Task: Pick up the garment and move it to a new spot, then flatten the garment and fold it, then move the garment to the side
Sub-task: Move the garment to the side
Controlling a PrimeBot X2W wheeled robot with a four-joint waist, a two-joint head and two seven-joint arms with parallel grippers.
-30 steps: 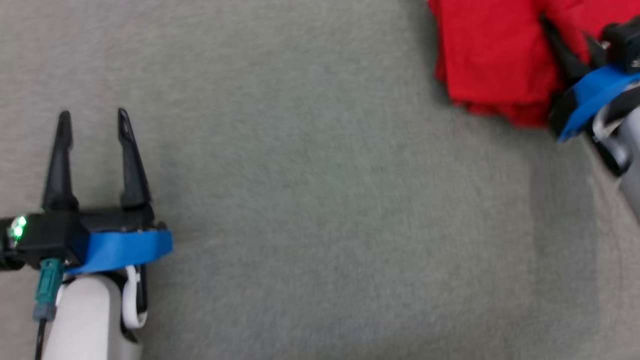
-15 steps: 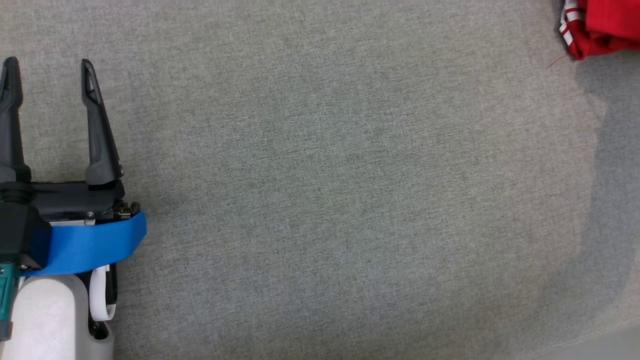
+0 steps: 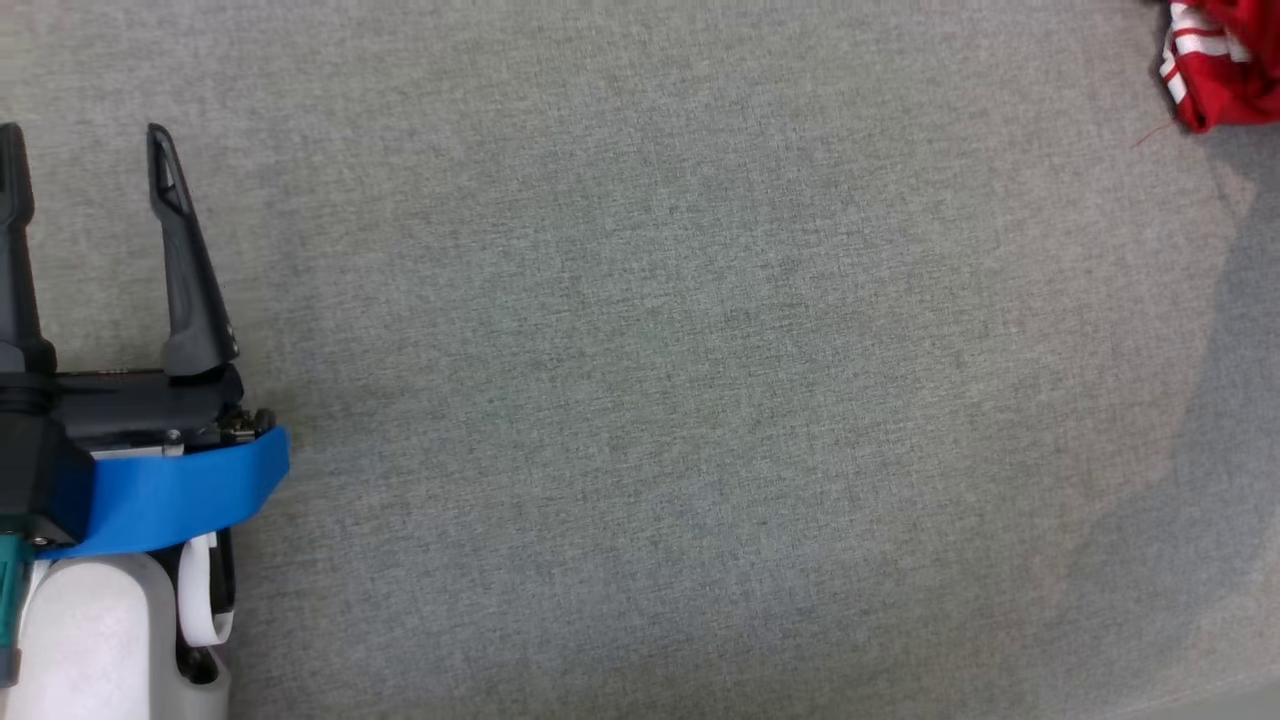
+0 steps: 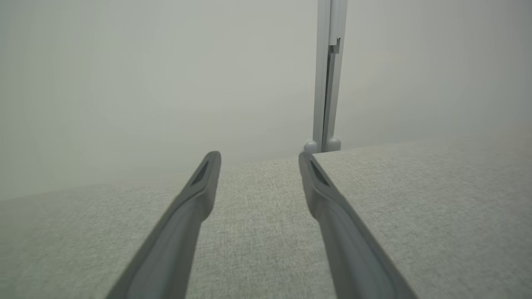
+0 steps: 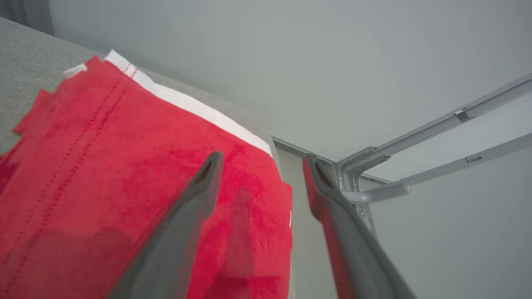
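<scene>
Red garment (image 3: 1222, 75) with white-striped trim lay at the far right of the grey fabric table (image 3: 640, 400), close to its edge. I judged it soft, light and limp, likely to sag when lifted, and best pinched at a hemmed edge or thick fold. The right gripper (image 5: 262, 158) hovered over it, fingers spread wide, clasping nothing; I could not tell whether they touched the cloth. The left gripper (image 3: 85, 135) sat well apart, equally wide, empty.

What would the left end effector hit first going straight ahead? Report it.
Way looks free: the left end effector points over the grey fabric tabletop; beyond its edge, probably the pale wall.
</scene>
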